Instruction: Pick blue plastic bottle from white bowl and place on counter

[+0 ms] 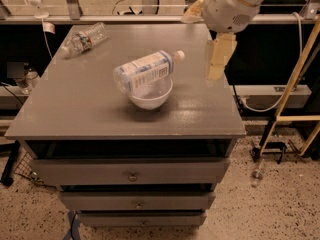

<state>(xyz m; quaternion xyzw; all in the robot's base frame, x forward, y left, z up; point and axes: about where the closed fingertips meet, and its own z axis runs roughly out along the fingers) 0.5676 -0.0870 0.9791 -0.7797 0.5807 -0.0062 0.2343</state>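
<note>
The blue plastic bottle (145,71) lies on its side across the rim of the white bowl (151,98), with its white cap pointing to the right and back. The bowl stands near the middle of the grey counter (75,111). My gripper (202,46) hangs from the white arm above the counter's back right part, to the right of the bottle's cap and above it. Its two cream fingers (220,59) are spread apart and hold nothing.
A slimmer clear bottle (84,38) lies at the counter's back left corner. Drawers with round knobs (132,175) are below the top. A yellow-framed stand (295,79) and a small bottle on the floor (257,171) are to the right. A railing runs behind.
</note>
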